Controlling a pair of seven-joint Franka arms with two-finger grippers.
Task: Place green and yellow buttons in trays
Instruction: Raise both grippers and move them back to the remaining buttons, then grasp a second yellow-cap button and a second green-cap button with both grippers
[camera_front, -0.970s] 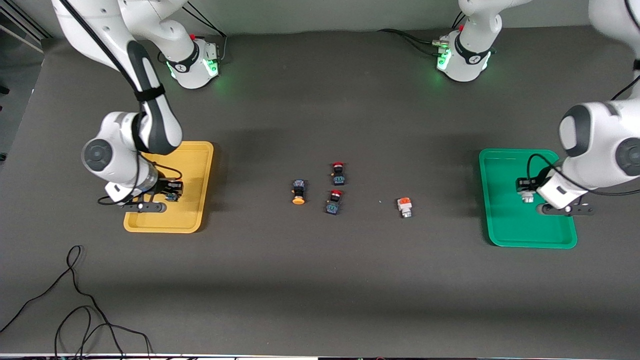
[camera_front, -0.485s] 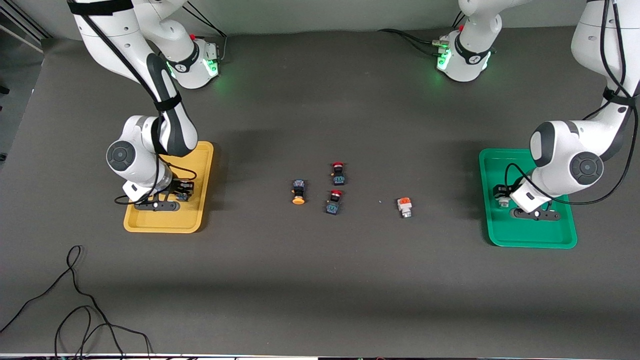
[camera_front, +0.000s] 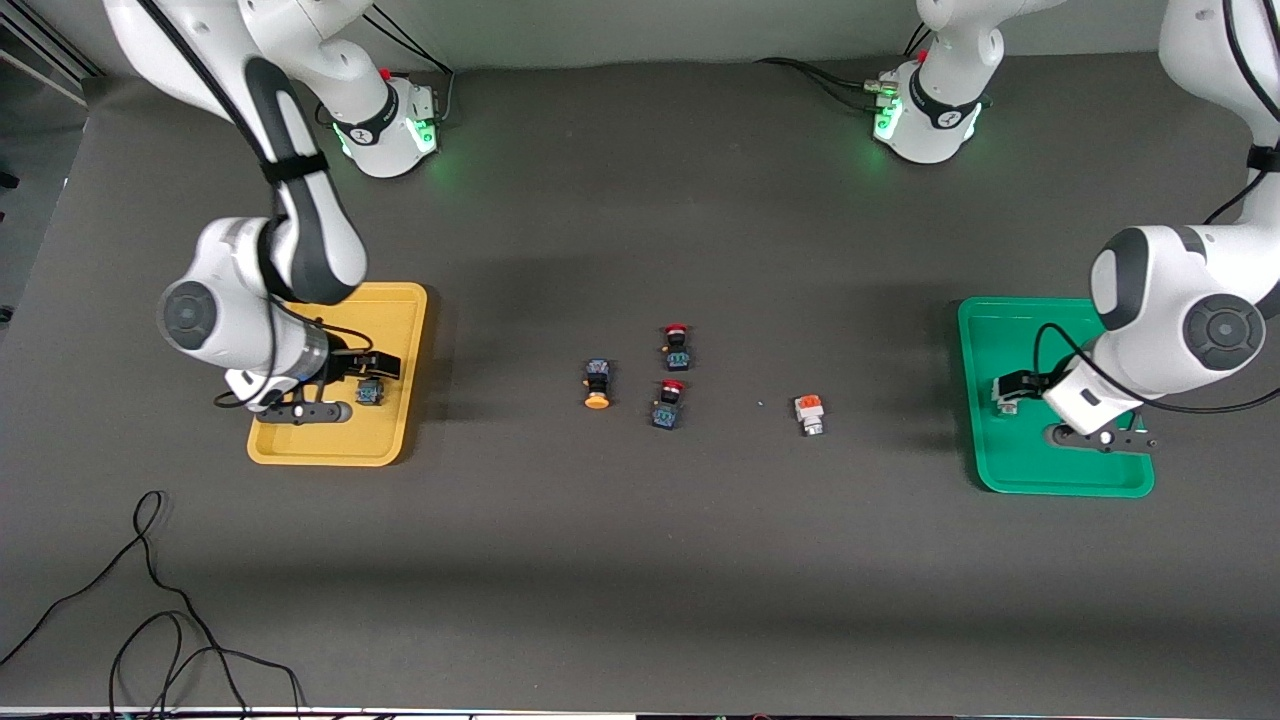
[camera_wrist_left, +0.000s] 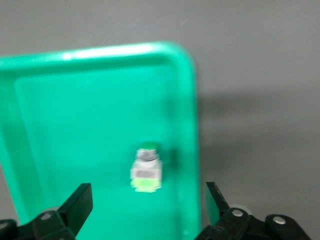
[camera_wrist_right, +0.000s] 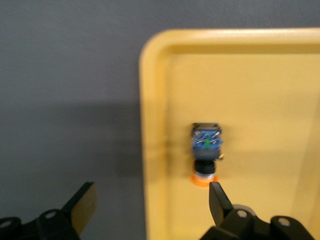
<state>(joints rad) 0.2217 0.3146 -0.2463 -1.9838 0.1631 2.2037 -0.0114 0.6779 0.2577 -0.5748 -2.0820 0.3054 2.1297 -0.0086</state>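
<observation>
An orange-yellow capped button (camera_front: 369, 393) lies in the yellow tray (camera_front: 392, 312), near the rim that faces the table's middle. My right gripper (camera_front: 374, 372) is open above it. The right wrist view shows the button (camera_wrist_right: 206, 154) on the yellow tray (camera_wrist_right: 260, 90), apart from my open right gripper (camera_wrist_right: 150, 210). A green-capped white-grey button (camera_front: 1003, 402) lies in the green tray (camera_front: 1010, 330) under my open left gripper (camera_front: 1012, 386). The left wrist view shows it (camera_wrist_left: 146, 167) lying free on the green tray (camera_wrist_left: 75, 115) ahead of the left gripper (camera_wrist_left: 147, 210).
In the table's middle lie another orange-yellow capped button (camera_front: 597, 385), two red-capped switches (camera_front: 677, 346) (camera_front: 668, 404) and a white-grey button with an orange cap (camera_front: 809, 414). Black cables (camera_front: 150, 620) lie near the front edge at the right arm's end.
Both grippers moved toward the tray rims facing the table's middle and let go of their buttons, and the right one rose a little. The buttons now lie in the trays.
</observation>
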